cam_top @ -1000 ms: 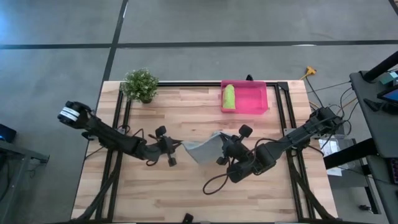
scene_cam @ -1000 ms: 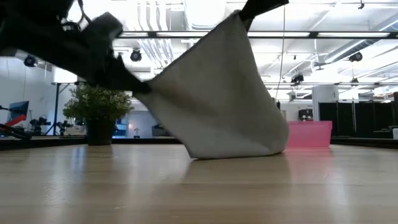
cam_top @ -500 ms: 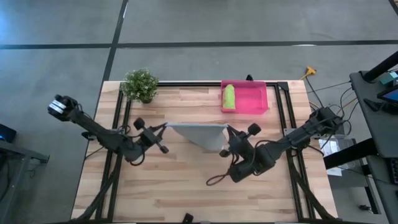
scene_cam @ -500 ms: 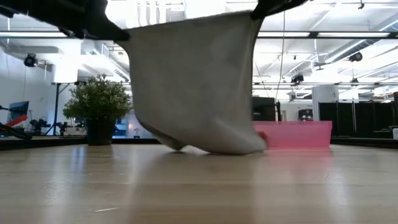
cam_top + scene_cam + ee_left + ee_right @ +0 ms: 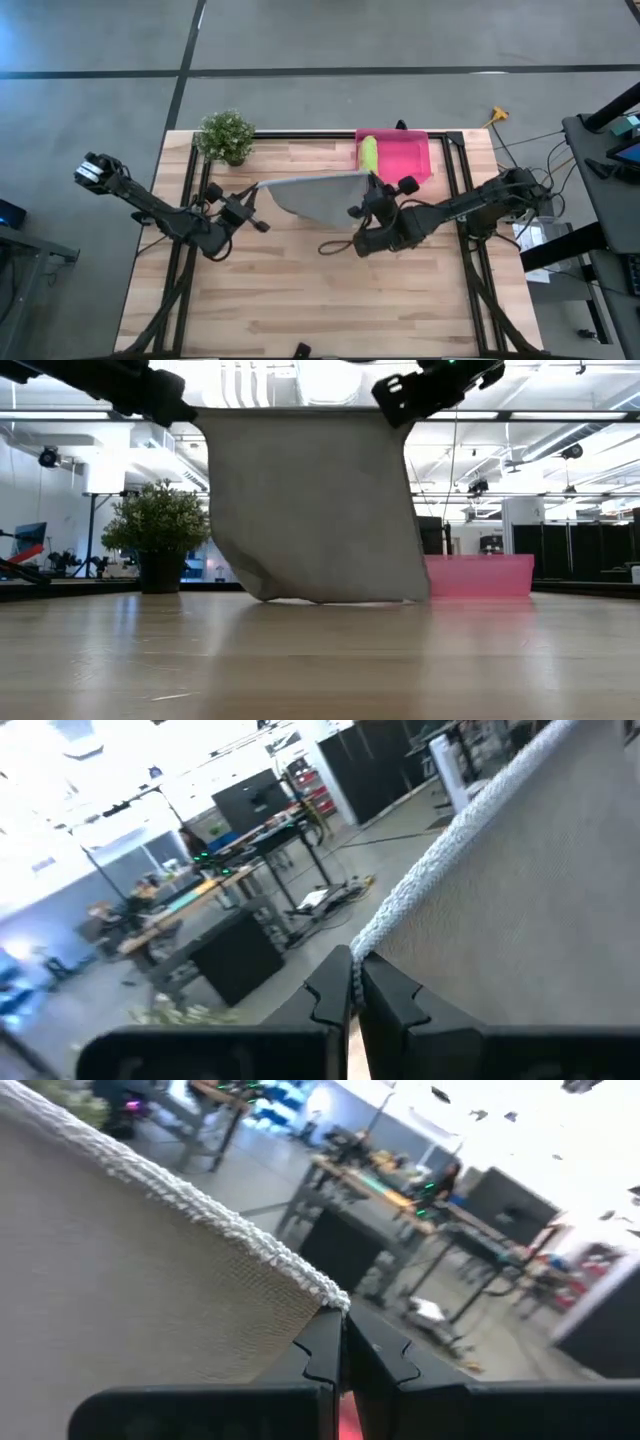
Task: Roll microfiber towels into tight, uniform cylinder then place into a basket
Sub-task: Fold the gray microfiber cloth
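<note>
The grey microfiber towel [image 5: 315, 195] hangs as a flat sheet between my two grippers, and its lower edge [image 5: 330, 598] rests on the table. My left gripper [image 5: 255, 187] is shut on its upper left corner. My right gripper [image 5: 368, 180] is shut on its upper right corner. A lime green towel [image 5: 369, 153] lies rolled up inside the pink basket [image 5: 412, 160] at the table's far right. My left gripper pinches the towel's upper left corner [image 5: 375, 945] between its two fingers, which point level. The top edge runs taut from there to the other gripper. My right gripper pinches the upper right corner [image 5: 328, 1293] between its two fingers, also level. The sheet hangs below both, its bottom on the table.
A small potted plant [image 5: 226, 135] stands at the far left corner. The basket sits just beyond the right gripper. Bare wooden tabletop [image 5: 300, 290] spreads across the near half.
Both grippers have gone toward the table's far edge, and the left one has also risen and drawn away to the left. The grey towel, bunched and slanting a second ago, is now spread out. Its top edge is drawn taut, and its bottom has slid toward the far edge.
</note>
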Robot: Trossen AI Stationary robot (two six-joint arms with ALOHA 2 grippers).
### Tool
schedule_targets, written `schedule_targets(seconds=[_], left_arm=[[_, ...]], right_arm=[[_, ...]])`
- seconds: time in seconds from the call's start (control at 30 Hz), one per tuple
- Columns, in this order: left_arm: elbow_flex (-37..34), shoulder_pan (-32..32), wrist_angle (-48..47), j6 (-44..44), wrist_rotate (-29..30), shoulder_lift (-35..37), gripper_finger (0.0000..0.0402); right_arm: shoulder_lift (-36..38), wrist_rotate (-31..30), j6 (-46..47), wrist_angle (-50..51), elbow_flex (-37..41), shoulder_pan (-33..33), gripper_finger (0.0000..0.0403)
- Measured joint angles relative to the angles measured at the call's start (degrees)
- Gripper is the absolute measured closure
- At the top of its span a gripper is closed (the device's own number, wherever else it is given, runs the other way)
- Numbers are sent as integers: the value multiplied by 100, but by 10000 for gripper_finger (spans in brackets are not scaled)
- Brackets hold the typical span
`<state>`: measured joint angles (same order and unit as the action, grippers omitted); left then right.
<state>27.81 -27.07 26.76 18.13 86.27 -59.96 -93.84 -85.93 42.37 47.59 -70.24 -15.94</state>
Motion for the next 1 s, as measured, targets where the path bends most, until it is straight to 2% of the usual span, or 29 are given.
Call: schedule_targets(seconds=[0.2,0.37,0.43,0.53,0.63,0.7,0.83,0.93,1.0], left_arm=[[358,448,19,1082,25,121,402],[870,475,31,1796,125,193,401],[936,300,38,1794,120,177,401],[833,-70,14,1435,80,59,401],[718,-279,-34,911,46,-196,401],[646,-315,-30,620,-370,-399,401],[558,-171,-15,-133,-1792,-916,401],[570,17,185,-567,-2212,-1440,386],[613,139,600,-449,-2343,-1862,366]], right_arm=[[0,-80,-646,-4,-304,558,394],[2,-63,-1173,21,-661,542,394],[7,333,-1433,19,-773,418,394],[6,1284,-1579,25,-796,173,394],[4,1729,-1478,20,-729,-84,394],[4,1762,-1381,17,-682,-230,394],[4,1775,-1390,13,-688,-416,394],[4,1795,-1388,-2,-706,-446,394],[4,1914,-1388,-17,-720,-445,394]])
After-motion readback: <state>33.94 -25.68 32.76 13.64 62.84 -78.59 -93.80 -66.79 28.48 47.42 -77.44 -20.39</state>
